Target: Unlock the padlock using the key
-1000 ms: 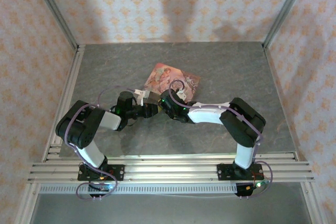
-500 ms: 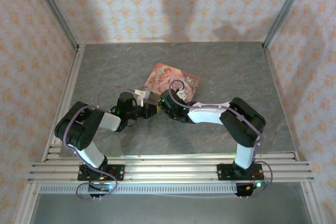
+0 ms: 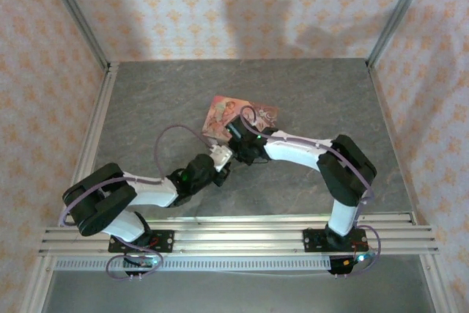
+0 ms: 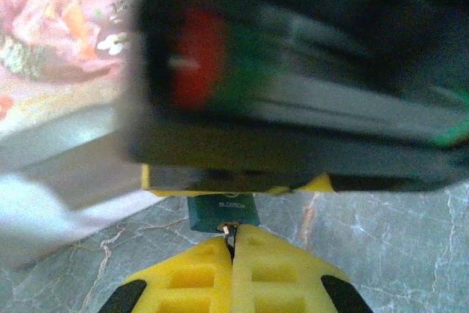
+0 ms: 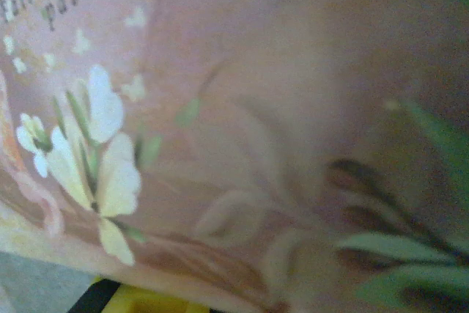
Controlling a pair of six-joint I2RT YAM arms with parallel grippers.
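**Key's at the padlock: how I'd finish the insert**

The left claw (image 4: pixel 233 240) has its yellow fingers pressed together on the tiny thin metal key (image 4: pixel 229 231), with only a sliver poking out past the tips. That tip sits right at the near face of the small blue-bodied padlock (image 4: pixel 223 212). I can't tell if it's actually in the keyhole or just touching the face.

The padlock sits low over the grey marbled bench (image 4: pixel 396 254), beside the near edge of the pink floral box (image 3: pixel 238 113) and between the two claws. Its top is tucked under the yellow fingers of the right claw (image 4: pixel 234 183). That reads like a grip to me, but it's too blurry there to tell how the jaws stand.

My take on doing this step well:
- Push straight along the key's own line. So little of it sticks out that any sideways shove will probably tip it in the pinch.
- Go slow and let the padlock stay put. If the right claw isn't really holding it, it'll just slide away.
- Only twist once the key is seated deep. Turning early likely skates it off the face.

As for containers, the floral box is the only one. Its printed top looks shut in the right wrist view (image 5: pixel 256 108), so whatever's inside is hidden.
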